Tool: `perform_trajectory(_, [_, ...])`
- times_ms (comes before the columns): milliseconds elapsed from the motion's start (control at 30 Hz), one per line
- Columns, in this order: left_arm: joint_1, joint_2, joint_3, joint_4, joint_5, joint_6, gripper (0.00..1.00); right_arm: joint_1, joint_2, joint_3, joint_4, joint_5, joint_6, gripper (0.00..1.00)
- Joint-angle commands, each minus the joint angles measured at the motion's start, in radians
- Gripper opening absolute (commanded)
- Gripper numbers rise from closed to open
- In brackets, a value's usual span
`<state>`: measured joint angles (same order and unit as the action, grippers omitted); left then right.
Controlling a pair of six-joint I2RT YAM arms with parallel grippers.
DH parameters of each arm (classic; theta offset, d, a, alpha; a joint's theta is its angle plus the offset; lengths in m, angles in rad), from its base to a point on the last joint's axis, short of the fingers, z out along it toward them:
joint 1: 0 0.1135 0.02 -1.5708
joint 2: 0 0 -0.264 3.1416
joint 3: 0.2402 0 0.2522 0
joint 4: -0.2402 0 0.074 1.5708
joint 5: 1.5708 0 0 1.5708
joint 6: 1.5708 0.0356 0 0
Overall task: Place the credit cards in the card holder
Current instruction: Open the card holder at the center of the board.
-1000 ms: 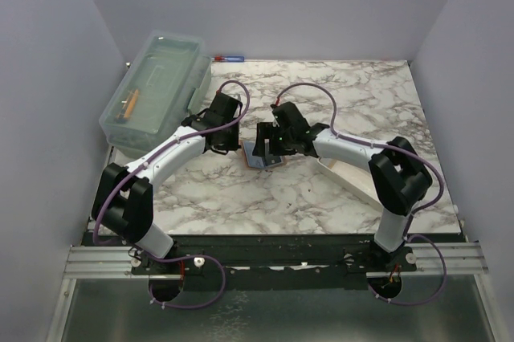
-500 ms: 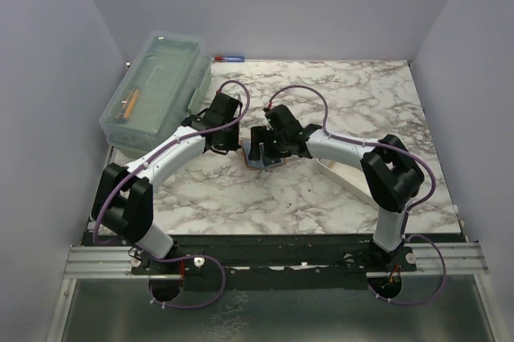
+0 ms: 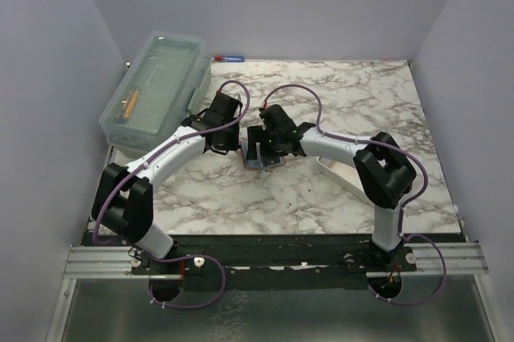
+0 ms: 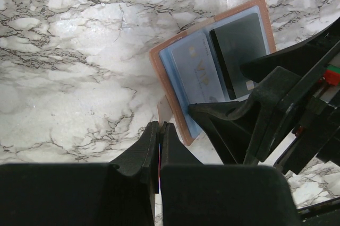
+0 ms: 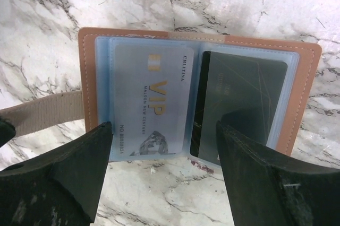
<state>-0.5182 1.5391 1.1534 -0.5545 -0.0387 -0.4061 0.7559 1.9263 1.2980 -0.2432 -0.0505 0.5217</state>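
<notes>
Plain lavender-grey walls (image 3: 265,5) enclose a white marble-patterned table (image 3: 361,101) veined in grey, evenly lit.

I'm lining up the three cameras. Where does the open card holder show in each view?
Top external: the card holder is a small patch near the picture's centre, mostly hidden.
Left wrist: upper right, open and tilted.
Right wrist: fills the middle, open flat.
Shared landmark: the light VIP card in one sleeve, clear in both wrist views, too small from above.

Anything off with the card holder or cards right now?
Nothing stands out. The card holder lies open and flat, the light blue card and dark card each seated in its own pocket, no damage visible.
</notes>
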Motion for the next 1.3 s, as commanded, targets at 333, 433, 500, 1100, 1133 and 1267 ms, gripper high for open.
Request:
perform_trajectory(333, [0.006, -0.033, -0.014, 0.017, -0.013, 0.01, 0.0, 0.016, -0.036, 0.023, -0.119, 0.242, 0.02, 0.67])
perform_trajectory(433, [0.006, -0.033, -0.013, 0.017, -0.015, 0.012, 0.0, 0.017, -0.044, 0.031, -0.171, 0.334, 0.044, 0.66])
perform_trajectory(500, [0.006, -0.033, -0.012, 0.017, -0.013, 0.012, 0.0, 0.017, -0.038, 0.042, -0.217, 0.405, 0.058, 0.66])
perform_trajectory(1100, [0.009, -0.043, 0.015, 0.029, 0.081, 0.006, 0.0, 0.015, -0.118, -0.081, 0.092, 0.028, 0.004, 0.68])
perform_trajectory(1133, [0.01, -0.043, 0.017, 0.031, 0.096, 0.002, 0.0, 0.015, -0.112, -0.084, 0.113, -0.005, 0.009, 0.67])
perform_trajectory(1267, [0.018, -0.035, 0.02, 0.048, 0.17, -0.017, 0.0, 0.003, -0.122, -0.15, 0.213, -0.064, 0.041, 0.62])
